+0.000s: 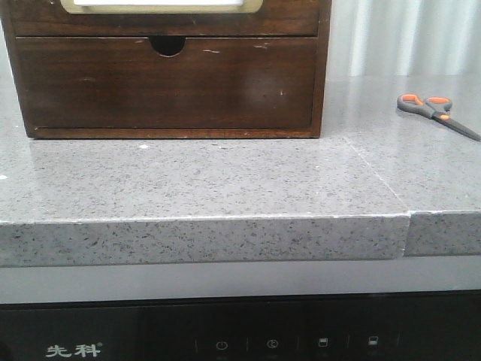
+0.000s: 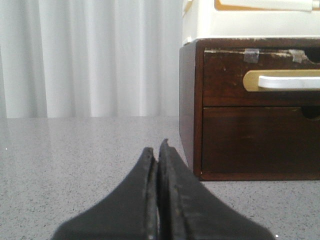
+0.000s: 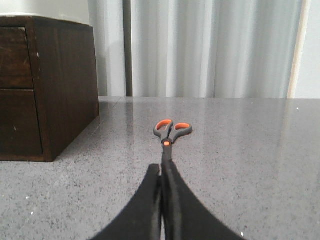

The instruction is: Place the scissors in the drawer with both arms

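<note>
The scissors (image 1: 436,109), dark grey with orange-lined loops, lie flat on the grey counter at the far right, apart from the cabinet. The drawer (image 1: 161,19) with the cream-framed white panel is the upper one of the brown cabinet and is closed. Neither arm shows in the front view. In the left wrist view my left gripper (image 2: 159,147) is shut and empty, low over the counter, with the drawer (image 2: 225,85) ahead and to one side. My right gripper (image 3: 162,167) is shut and empty. The scissors (image 3: 170,131) lie just beyond its tips, loops pointing away.
Below the panel drawer sits a plain drawer with a semicircular notch (image 1: 165,83), also closed. A cream box (image 2: 250,20) rests on the cabinet. The counter's front edge (image 1: 203,218) has a seam (image 1: 407,214) at the right. White curtains hang behind.
</note>
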### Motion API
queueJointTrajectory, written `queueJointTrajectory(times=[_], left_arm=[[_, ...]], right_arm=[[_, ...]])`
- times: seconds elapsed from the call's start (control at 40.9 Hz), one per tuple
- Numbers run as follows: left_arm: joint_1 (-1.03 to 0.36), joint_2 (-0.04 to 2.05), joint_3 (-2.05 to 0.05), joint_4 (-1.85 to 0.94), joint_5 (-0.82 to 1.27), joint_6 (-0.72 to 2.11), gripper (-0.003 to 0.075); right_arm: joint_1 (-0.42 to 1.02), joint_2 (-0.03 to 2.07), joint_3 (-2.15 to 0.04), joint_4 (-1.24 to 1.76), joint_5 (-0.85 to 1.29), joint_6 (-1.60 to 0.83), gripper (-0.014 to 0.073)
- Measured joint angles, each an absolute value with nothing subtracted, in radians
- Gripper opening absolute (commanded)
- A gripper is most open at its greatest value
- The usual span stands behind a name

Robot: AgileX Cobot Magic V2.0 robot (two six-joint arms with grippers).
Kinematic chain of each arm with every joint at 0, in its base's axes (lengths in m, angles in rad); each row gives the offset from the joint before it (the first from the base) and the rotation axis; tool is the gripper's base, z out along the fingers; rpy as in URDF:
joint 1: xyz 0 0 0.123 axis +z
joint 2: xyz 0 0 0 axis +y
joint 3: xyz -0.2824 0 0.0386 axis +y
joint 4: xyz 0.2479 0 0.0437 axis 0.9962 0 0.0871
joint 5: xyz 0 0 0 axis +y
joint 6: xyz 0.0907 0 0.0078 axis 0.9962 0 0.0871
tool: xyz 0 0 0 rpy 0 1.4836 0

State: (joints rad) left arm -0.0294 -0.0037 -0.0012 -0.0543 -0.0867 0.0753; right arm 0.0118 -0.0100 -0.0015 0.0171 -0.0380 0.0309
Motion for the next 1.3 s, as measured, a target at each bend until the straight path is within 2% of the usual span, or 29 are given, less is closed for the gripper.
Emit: queueJointTrajectory(times=[0.147, 0.343, 0.71, 0.93, 1.297], left_arm=[[-0.029, -0.004, -0.101, -0.054, -0.029, 0.075, -0.0020], [-0.029, 0.010, -0.357, -0.054, 0.154, 0.075, -0.0020], [-0.029, 0.272, -0.718, -0.054, 0.518, 0.075, -0.0020], [-0.029, 0.386, -0.740, -0.054, 0.648, 0.075, -0.0020], [-0.029, 0.444, -0.692, -0.054, 0.681, 0.075, -0.0020]], right_arm=[[0.012, -0.010, -0.134, 0.006, 0.080, 0.031, -0.0067], [0.012, 0.007, -0.350, 0.000, 0.261, 0.031, -0.0067], [0.012, 0.274, -0.654, 0.000, 0.492, 0.031, -0.0067], [0.012, 0.414, -0.675, -0.006, 0.579, 0.031, -0.0067], [0.012, 0.565, -0.665, -0.035, 0.653, 0.031, -0.0066]])
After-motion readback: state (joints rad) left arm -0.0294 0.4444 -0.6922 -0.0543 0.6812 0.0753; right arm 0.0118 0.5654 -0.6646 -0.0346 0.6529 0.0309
